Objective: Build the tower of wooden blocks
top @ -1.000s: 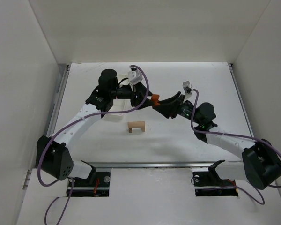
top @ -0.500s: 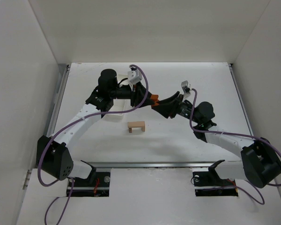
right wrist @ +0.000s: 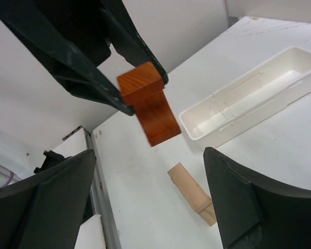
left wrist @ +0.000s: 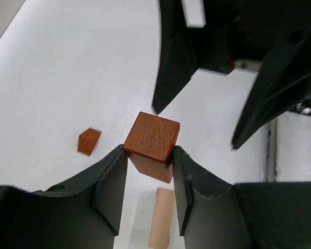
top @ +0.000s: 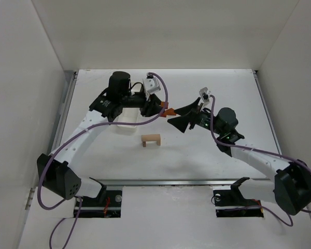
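left grip: we see the left gripper [left wrist: 148, 151] clenched on an orange-red block [left wrist: 151, 136], a finger pressed to each of two opposite sides, the block held up off the table [top: 228, 85]
right grip: the right gripper [right wrist: 147, 155] is released, its fingers spread wide and touching nothing; in its wrist view the block hangs in the gap, apart from both fingers
meeting point: from above we see the two grippers tip to tip in the air over the middle of the table, the block between them
task's thing: the tan arch [top: 151, 140], two uprights and a crossbar, stands on the table nearer the arm bases than the grippers; the orange-red block is in the left grip, not on the arch
beyond it: a long white tray [top: 125, 127] lies on the table under the left wrist, near the arch but apart from it
loose piece: a small orange piece [left wrist: 88, 141] lies alone on the table, left of the left fingers in that wrist view; we cannot tell its exact shape
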{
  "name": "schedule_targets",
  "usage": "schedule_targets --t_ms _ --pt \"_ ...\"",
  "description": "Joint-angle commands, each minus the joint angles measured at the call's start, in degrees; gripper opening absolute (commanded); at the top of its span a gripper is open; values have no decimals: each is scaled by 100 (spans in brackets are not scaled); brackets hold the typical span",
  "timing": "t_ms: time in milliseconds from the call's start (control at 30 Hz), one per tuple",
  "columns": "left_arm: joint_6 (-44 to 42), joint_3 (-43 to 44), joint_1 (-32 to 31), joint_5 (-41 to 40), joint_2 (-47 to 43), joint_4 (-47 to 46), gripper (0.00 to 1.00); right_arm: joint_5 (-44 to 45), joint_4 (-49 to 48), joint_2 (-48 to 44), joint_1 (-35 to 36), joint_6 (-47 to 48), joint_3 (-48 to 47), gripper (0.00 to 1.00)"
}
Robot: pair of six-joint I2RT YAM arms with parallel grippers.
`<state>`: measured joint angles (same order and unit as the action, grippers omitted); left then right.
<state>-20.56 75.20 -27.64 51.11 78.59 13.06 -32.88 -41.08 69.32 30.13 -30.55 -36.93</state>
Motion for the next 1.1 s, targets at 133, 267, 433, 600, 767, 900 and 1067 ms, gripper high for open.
schedule_targets --t_ms 133,267,433,600,767,900,1067 --pt "-1661 364 -276 -2003 -89 1497 0 695 785 -683 46 243 -60 92" --pt "-2241 171 -610 -3226 -36 1498 0 636 1626 -403 -24 -258 -472 93" --pt "-2637 -22 -865 -3687 -89 1585 0 -437 1991 862 -86 -942 -1352 93" --pt "-2778 309 -945 -3619 51 2443 0 62 1788 715 -148 -1199 -1019 93" --pt "-2980 1136 -998 -3318 709 3938 0 598 2375 337 -463 -1129 -782 93" --pt "-2859 1848 -1051 -3318 1422 4933 0 1151 3052 56 -614 -953 -728 93" --pt "-2542 1693 -1506 -3686 1475 4856 0 1942 3650 -471 -851 -953 -535 93"
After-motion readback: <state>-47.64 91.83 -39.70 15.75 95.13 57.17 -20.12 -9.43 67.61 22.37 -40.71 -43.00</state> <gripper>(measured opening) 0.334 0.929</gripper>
